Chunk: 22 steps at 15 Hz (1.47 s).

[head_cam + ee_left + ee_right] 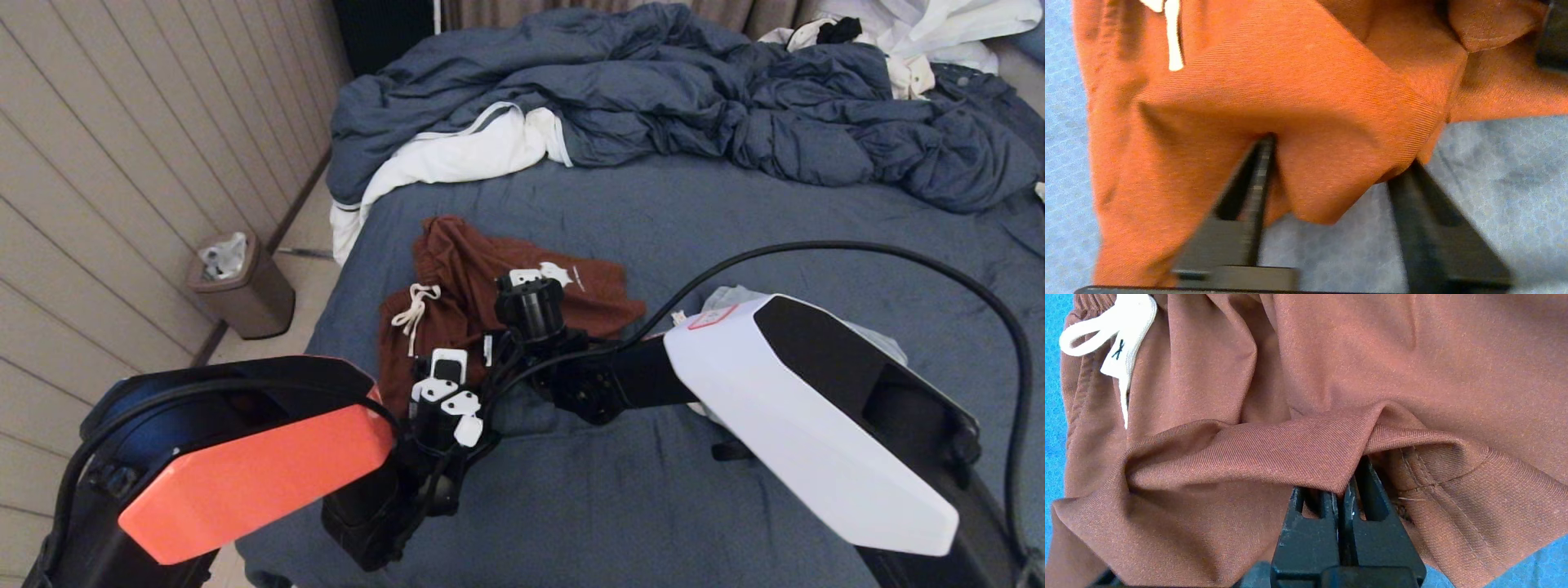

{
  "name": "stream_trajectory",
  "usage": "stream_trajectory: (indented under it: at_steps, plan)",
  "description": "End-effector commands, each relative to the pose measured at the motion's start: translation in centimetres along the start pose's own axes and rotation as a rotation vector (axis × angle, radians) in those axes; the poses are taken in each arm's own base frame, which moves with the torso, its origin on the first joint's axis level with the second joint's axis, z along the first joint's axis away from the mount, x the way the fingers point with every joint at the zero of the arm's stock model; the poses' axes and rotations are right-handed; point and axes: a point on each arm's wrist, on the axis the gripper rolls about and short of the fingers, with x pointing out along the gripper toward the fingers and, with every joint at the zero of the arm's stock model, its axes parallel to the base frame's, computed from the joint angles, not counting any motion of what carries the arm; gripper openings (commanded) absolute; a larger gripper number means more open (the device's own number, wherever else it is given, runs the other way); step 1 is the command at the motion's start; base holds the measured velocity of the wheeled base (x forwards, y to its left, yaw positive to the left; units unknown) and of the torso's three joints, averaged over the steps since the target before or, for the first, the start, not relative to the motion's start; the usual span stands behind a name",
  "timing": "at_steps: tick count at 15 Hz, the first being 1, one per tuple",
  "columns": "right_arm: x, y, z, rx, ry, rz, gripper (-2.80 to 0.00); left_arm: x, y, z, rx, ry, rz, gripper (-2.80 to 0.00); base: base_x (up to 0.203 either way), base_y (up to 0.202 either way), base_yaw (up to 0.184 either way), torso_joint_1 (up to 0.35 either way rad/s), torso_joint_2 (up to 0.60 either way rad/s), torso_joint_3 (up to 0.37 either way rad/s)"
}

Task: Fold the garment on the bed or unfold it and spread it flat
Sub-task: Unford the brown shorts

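Note:
A crumpled rust-brown garment (469,269) with a white drawstring (412,310) lies on the bed's slate-blue sheet (775,237), toward the left side. My right gripper (531,298) reaches over the garment's middle; in the right wrist view it (1345,479) is shut, pinching a raised fold of the brown cloth (1290,449). At the garment's near edge is my left gripper (445,396). In the left wrist view it (1339,153) is open, its fingers (1261,163) wide apart, and a loose corner of the garment (1323,163) lies between them.
The rumpled blue duvet (653,90) with white lining (457,155) fills the back of the bed. White clothes (922,33) lie at the far right corner. A pale cloth (735,296) peeks from under my right arm. A bin (241,286) stands on the floor by the panelled wall.

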Motion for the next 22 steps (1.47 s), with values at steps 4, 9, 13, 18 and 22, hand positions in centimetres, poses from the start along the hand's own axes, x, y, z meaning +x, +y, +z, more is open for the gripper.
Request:
stream_trajectory:
  at_steps: [4, 9, 13, 18, 22]
  plan:
    - [-0.6, -0.1, 0.6, 0.005, -0.008, -0.002, -2.80, -6.8, -1.9, 0.1, 0.046, 0.029, -0.121, -2.80, 0.000, 0.000, 0.000, 0.000, 0.00, 0.000]
    - [-3.2, -0.9, 1.0, -0.011, 0.029, -0.009, -2.80, -12.2, -1.5, 1.9, 0.064, 0.005, -0.176, -2.80, 0.000, 0.000, 0.000, 0.000, 0.00, 0.000]
    - [-7.6, -2.5, 0.3, -0.056, 0.109, -0.019, -2.80, -15.9, 1.0, 1.6, 0.130, 0.056, -0.221, -2.80, 0.000, 0.000, 0.000, 0.000, 0.00, 0.000]
    - [-13.2, -5.2, -0.6, -0.126, 0.188, -0.021, -2.80, -16.8, 0.9, -0.7, 0.175, 0.107, -0.260, -2.80, 0.000, 0.000, 0.000, 0.000, 0.00, 0.000]
    - [-13.9, -5.7, -3.4, -0.142, 0.309, 0.069, -2.80, -16.2, 0.4, -2.7, 0.167, 0.113, -0.277, -2.80, 0.000, 0.000, 0.000, 0.000, 0.00, 0.000]
